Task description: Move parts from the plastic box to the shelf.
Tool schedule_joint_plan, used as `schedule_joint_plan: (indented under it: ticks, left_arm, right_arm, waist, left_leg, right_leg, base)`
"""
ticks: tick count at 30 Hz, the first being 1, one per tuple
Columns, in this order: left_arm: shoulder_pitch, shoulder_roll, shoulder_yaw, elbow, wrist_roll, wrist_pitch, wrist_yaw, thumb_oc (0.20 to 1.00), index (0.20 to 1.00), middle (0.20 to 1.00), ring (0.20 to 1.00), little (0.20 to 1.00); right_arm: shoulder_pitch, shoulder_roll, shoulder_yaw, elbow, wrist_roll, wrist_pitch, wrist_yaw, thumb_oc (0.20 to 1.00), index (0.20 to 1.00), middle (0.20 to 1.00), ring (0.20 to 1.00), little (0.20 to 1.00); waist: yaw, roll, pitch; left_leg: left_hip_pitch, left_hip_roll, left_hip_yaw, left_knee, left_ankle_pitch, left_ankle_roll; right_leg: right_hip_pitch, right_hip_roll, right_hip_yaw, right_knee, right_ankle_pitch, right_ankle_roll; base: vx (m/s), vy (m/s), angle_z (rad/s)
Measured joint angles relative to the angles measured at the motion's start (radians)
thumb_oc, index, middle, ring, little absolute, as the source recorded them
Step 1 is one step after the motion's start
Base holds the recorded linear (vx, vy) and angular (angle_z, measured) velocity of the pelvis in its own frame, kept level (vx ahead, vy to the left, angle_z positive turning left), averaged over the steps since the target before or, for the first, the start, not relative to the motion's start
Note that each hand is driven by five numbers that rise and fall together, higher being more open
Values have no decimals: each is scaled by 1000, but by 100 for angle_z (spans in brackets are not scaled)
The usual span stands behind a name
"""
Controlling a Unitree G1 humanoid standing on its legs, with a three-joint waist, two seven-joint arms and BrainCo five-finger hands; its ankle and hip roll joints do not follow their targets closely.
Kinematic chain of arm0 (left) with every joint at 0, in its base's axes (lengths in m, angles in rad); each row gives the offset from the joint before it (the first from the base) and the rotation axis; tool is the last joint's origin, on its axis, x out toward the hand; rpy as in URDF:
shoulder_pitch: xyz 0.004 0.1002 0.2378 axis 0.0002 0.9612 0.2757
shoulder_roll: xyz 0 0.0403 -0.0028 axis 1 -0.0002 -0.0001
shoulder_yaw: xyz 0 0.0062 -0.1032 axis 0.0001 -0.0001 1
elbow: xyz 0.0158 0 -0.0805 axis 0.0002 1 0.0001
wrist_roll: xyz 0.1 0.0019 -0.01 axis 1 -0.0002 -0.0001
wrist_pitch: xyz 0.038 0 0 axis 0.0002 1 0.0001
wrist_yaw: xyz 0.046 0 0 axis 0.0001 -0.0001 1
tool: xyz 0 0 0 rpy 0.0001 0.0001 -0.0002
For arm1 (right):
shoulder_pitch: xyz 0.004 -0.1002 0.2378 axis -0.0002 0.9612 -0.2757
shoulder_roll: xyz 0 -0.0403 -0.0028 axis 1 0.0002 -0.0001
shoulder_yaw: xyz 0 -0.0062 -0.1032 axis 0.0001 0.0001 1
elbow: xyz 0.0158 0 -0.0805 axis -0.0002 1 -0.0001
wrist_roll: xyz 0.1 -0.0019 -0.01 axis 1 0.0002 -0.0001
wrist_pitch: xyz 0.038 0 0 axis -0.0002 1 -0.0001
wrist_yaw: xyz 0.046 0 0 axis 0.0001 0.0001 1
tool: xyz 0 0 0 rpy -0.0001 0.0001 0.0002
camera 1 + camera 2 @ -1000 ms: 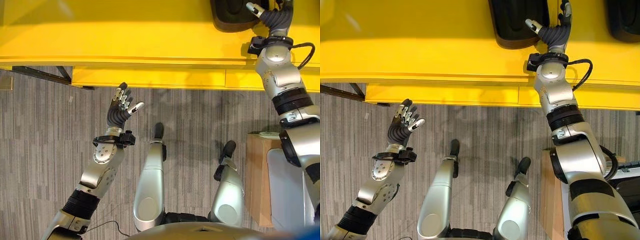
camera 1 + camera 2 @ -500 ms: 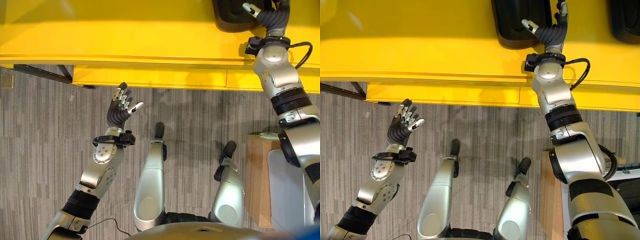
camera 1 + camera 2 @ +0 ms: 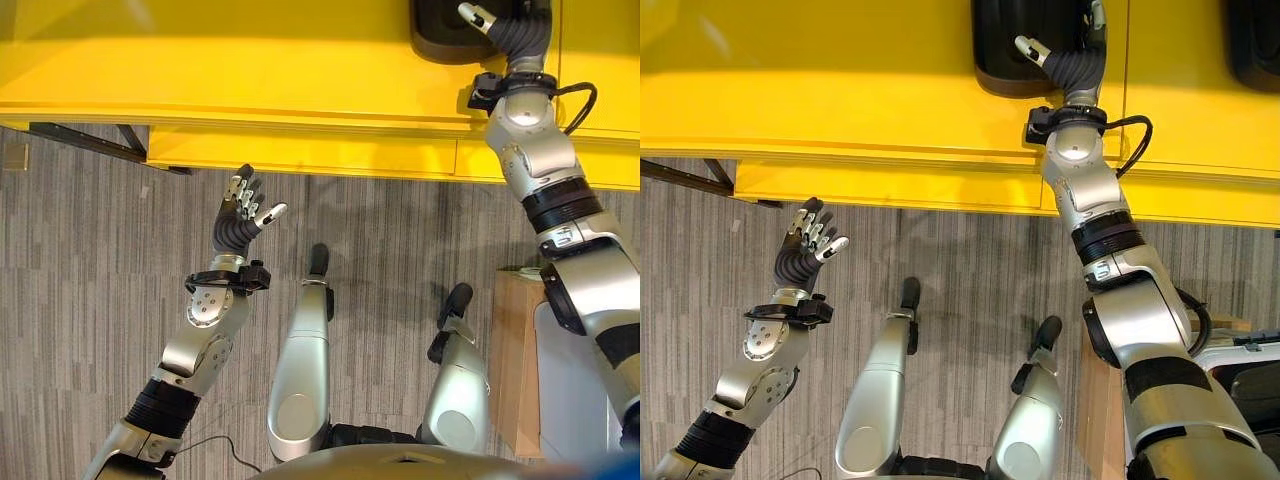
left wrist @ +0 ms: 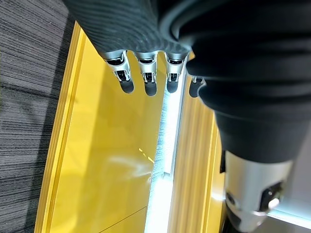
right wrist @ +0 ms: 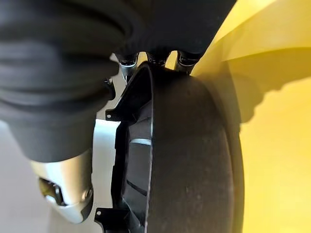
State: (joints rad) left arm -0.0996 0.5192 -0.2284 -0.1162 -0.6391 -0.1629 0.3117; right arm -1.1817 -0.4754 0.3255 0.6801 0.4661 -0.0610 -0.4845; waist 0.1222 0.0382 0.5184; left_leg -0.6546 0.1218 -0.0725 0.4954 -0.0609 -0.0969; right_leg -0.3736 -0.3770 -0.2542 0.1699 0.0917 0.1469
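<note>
With the black part [image 3: 1025, 45] already lying on the far yellow shelf [image 3: 250, 70], the right hand [image 3: 1072, 62] rests its fingers over its edge, grip unclear, and next should keep pushing the part to the left, while the left hand [image 3: 240, 215] hangs open and empty over the floor.

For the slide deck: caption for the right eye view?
Right hand at a black part on the yellow shelf.

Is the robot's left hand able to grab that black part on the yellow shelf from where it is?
Probably not. The left hand hangs open over the floor, short of the yellow shelf, while the black part sits far across, at the right hand.
</note>
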Motion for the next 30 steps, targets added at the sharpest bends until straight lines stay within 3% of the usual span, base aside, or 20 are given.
schedule_joint_plan:
  ticks: [23, 30]
  left_arm:
    - [0, 0, 2, 0, -1, -1, 1, 1000, 1000, 1000, 1000, 1000]
    - [-1, 0, 3, 0, 0, -4, 14, 1000, 1000, 1000, 1000, 1000]
  right_arm:
    - [-2, 36, 0, -6, 22, -11, 7, 1000, 1000, 1000, 1000, 1000]
    - [2, -6, -28, -117, -21, -8, -65, 1000, 1000, 1000, 1000, 1000]
  waist:
    - [3, -3, -2]
    - [-2, -3, -2]
  left_leg:
    - [-11, 0, -9, 16, 0, 0]
    - [-21, -2, -16, 16, 0, 1]
  right_leg:
    - [1, 2, -4, 5, -1, -1]
    - [0, 5, -8, 5, -1, -1]
  base:
    - [0, 0, 0]
    - [-10, 2, 2]
